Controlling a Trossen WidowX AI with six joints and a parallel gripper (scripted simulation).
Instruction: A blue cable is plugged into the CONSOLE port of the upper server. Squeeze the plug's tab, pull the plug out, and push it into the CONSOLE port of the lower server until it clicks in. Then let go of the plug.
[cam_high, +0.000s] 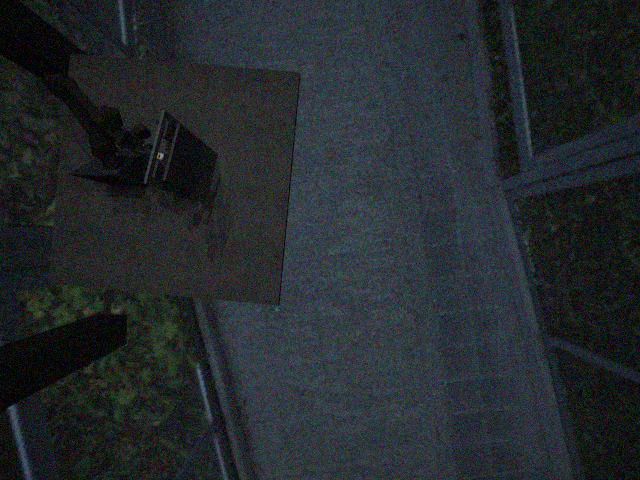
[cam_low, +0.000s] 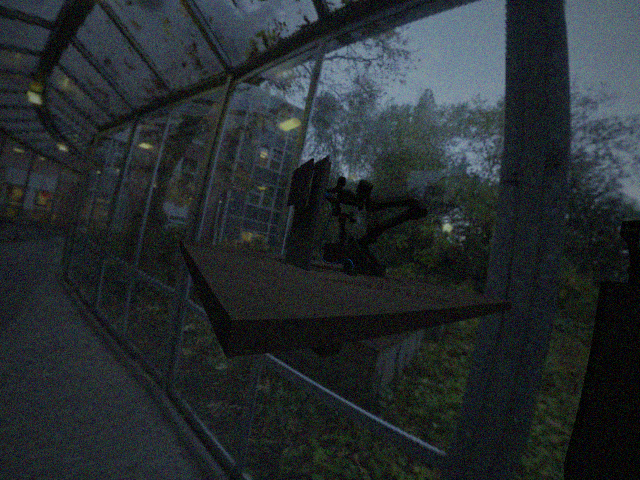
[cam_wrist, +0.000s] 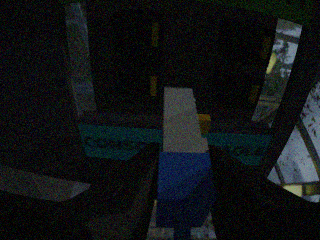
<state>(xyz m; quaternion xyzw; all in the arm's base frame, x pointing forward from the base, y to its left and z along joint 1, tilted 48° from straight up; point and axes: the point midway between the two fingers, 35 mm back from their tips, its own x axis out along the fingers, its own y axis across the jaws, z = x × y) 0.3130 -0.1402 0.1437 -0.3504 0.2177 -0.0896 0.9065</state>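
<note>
Blue-and-pale plug (cam_wrist: 184, 171) — boxy, cable end downward — clamped in partly closed gripper (cam_wrist: 182, 152).

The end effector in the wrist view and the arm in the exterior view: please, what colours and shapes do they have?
The end effector is black or very dark, with two broad fingers that narrow toward the tips. The arm is dark too, with slender, angular links. It is too dark for me to make out any markings.

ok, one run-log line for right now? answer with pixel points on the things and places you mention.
gripper (cam_wrist: 182, 152): shut on blue plug (cam_wrist: 183, 175) | plug: in front of teal label strip (cam_wrist: 120, 141) | label: partly hidden | seating: cannot tell | release: not done
</note>
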